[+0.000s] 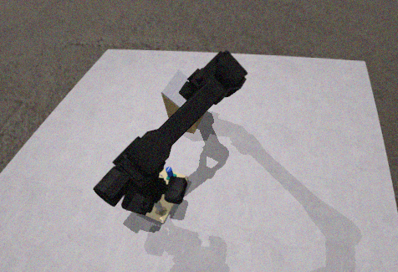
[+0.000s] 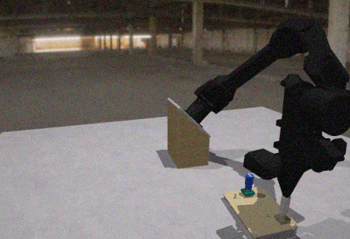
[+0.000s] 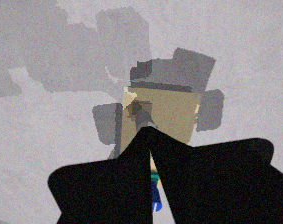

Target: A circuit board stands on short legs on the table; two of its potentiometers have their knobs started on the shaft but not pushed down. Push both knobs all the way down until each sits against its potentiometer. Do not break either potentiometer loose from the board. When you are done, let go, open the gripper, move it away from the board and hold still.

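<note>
The tan circuit board [image 2: 257, 212] [image 1: 164, 216] [image 3: 175, 110] stands on the white table. A blue knob [image 2: 249, 181] [image 1: 169, 170] [image 3: 155, 199] sits high on its green potentiometer [image 2: 247, 193] at the board's far end. A grey knob [image 2: 285, 204] [image 3: 143, 119] stands on a dark potentiometer [image 2: 282, 218] at the near end. My gripper [image 2: 287, 193] [image 3: 146, 131] is shut, with nothing between the fingers. It points straight down and its closed tip rests on top of the grey knob. In the top view the arm hides this knob.
A tan wedge-shaped block [image 2: 187, 143] [image 1: 170, 103] with a white sloped face stands behind the board, under the arm's forearm. The white table [image 1: 293, 148] [image 2: 92, 182] reaches well past the board's front side.
</note>
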You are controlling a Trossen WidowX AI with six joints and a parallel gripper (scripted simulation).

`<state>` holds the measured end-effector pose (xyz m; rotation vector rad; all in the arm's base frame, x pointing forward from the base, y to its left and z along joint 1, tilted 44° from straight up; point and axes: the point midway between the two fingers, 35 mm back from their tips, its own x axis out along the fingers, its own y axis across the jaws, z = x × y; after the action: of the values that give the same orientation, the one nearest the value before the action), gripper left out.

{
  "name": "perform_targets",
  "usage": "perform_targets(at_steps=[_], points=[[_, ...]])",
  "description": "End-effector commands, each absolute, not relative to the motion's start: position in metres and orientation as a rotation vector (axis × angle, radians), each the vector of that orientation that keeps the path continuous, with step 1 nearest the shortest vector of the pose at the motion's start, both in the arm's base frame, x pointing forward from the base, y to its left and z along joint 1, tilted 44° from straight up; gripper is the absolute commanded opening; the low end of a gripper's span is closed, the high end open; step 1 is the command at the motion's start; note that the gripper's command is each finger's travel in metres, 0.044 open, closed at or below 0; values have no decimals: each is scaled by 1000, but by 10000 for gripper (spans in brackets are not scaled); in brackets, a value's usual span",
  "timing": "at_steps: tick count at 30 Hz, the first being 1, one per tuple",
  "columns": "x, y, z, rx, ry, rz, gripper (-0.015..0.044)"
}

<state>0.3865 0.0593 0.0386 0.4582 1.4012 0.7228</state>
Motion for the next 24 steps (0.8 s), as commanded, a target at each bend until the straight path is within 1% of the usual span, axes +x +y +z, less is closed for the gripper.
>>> perform_targets(at_steps=[1, 24], points=[[387, 62, 37, 459, 1400, 729, 0], [387, 65, 34, 459, 1400, 729, 0]])
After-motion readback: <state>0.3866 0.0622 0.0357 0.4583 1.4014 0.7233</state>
